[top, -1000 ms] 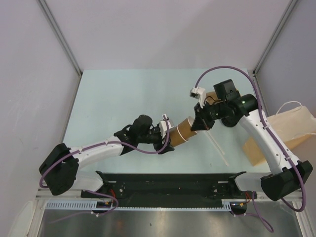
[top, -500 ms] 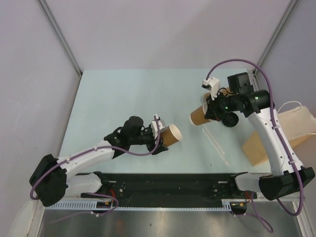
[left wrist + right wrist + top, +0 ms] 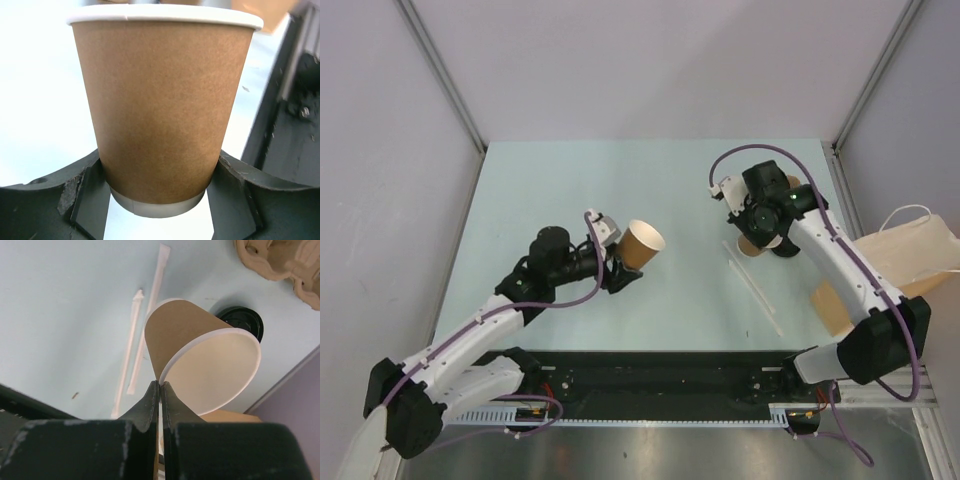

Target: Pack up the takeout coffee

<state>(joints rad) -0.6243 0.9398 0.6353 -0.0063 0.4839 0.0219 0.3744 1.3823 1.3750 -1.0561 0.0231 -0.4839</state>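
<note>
The cups are now pulled apart: the left tool clamps the first cup at nine o'clock, and the right tool pinches the second cup by the rim at two. Lidding comes next, I think.

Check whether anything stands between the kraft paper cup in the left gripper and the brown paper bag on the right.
The right arm crosses the straight path from that kraft paper cup to the brown paper bag, its right gripper pinching a second kraft cup by the rim. Two white wrapped straws lie below.
</note>
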